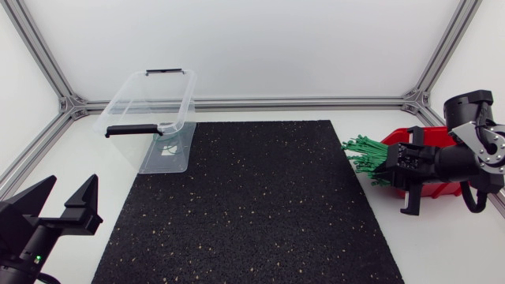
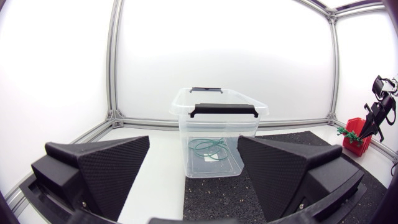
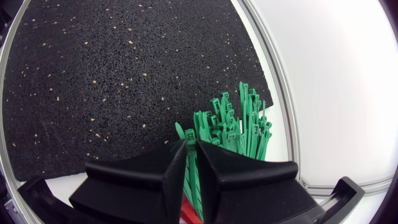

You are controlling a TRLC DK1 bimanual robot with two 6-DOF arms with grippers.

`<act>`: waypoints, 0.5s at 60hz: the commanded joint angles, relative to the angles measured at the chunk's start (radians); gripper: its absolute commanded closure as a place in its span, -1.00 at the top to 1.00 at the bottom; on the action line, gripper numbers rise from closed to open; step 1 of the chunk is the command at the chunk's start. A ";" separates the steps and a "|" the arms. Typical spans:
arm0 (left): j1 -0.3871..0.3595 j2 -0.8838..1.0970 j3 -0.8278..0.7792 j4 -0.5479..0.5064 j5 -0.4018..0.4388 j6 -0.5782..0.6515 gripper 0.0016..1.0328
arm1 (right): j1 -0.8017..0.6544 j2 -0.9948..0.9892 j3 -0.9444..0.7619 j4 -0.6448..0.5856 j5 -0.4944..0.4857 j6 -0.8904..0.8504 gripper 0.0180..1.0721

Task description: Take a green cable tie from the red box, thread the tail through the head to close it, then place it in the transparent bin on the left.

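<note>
**Right gripper [image 3: 191,146] closed into the bundle: watch for a multiple pick**

Your right gripper sits over the red box [image 1: 438,188] at the far right of the tabletop. Its fingers are drawn almost together and pinch into the green cable ties [image 3: 239,124], which fan out of the box toward the black mat [image 1: 252,205]. Your left gripper [image 2: 194,142] rests near left with its fingers spread wide and nothing between them, facing the transparent bin [image 1: 170,154] at the far left.

The main risk is lifting more than one tie. The strands lie packed and crossed, so neighbours may come up too, or snag and spill onto the mat. A grip close to one end could let the tie swing or slip out. It could also leave the head and tail badly placed for threading with the other gripper.

You cannot tell how many ties are between the fingers, nor which end is held, because the fingers cover the contact. The right arm hides most of the box from above. A thin green loop [image 2: 208,148] shows in the bin, but you cannot confirm that it is closed.
</note>
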State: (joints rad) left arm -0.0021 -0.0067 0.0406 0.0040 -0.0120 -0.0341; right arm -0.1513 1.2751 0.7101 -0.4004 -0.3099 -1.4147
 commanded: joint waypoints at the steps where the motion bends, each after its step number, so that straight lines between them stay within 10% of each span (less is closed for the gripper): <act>1: -0.006 -0.003 -0.038 -0.025 0.003 -0.021 0.92 | 0.007 -0.006 0.000 -0.021 0.002 -0.021 -0.79; 30: -0.006 -0.003 -0.038 -0.027 0.003 -0.021 0.92 | -0.005 -0.042 0.072 -0.112 -0.014 -0.027 -0.89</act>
State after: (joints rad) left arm -0.0021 -0.0067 0.0406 0.0044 -0.0120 -0.0341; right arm -0.1524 1.2518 0.7559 -0.4885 -0.3172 -1.4185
